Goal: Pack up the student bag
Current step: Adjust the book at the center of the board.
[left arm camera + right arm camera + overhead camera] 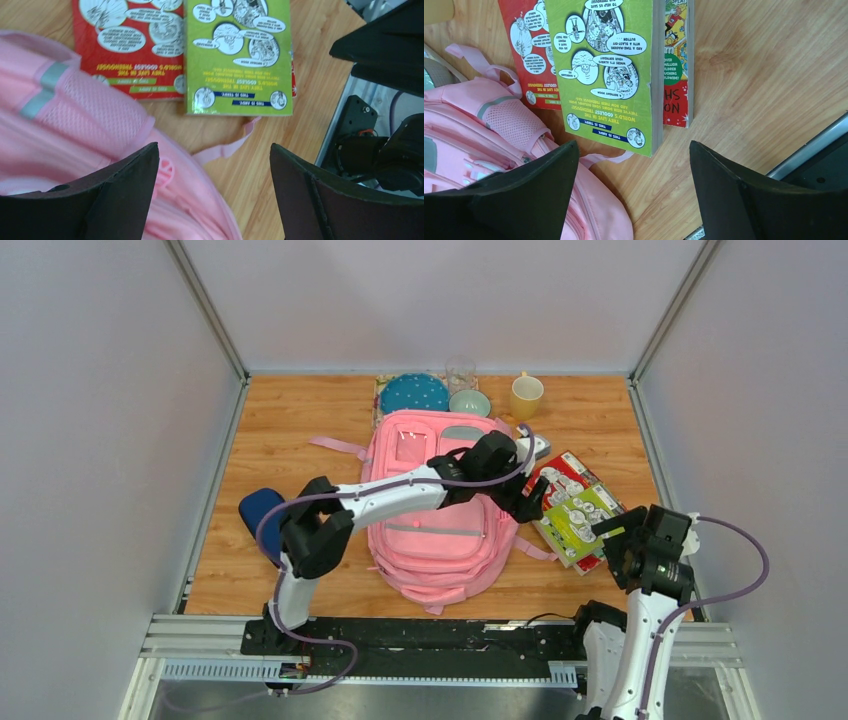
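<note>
The student bag [440, 535] lies flat in the middle of the worktop [290, 440], front pockets up, its top towards the near edge. The left arm reaches across it from the near left. The left gripper [528, 502] hangs at the bag's right side, over the strip of bare wood between the bag and the books. Its jaws stand wide apart with nothing between them. One of the bag's thin pink straps [235, 145] trails over the wood below them, next to the mesh side pocket [95, 107].

The right gripper [612, 543] hovers close to the near right corner and points at the same books. It too is spread wide and holds nothing.

Towards the right edge, a green comic book [585, 515] rests on top of a red one [560, 475], their covers facing up. A second red book [676, 65] peeks out from under the green one's near right side.

Along the far edge stand a blue dotted plate [413, 393], a pale green bowl [469, 402], a clear glass [460, 372] and a yellow mug [526, 397]. A navy pouch [260, 512] sits by the left edge, partly hidden by the left arm.
</note>
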`<control>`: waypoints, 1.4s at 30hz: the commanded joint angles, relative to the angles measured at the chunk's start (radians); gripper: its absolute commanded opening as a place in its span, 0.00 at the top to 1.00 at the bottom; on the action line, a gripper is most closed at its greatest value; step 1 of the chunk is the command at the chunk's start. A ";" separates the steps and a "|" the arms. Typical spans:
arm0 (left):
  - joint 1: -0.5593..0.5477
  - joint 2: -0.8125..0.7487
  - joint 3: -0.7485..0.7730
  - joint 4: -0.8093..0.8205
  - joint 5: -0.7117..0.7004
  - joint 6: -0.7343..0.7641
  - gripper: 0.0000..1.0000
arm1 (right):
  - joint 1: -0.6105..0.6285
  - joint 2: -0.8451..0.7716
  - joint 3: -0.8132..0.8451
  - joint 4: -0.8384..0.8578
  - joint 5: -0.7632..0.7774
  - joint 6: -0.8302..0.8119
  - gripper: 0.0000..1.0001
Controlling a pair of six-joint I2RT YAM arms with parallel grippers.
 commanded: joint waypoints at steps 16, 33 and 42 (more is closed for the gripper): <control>0.022 0.391 0.166 0.198 0.281 -0.087 0.11 | -0.042 0.071 -0.003 0.049 -0.072 -0.069 0.16; 0.022 0.343 0.045 0.355 0.287 -0.272 0.71 | -0.042 0.148 -0.026 0.120 -0.201 -0.123 0.25; 0.022 0.293 0.052 0.302 0.279 -0.291 1.00 | -0.042 0.126 -0.026 0.119 -0.229 -0.123 0.25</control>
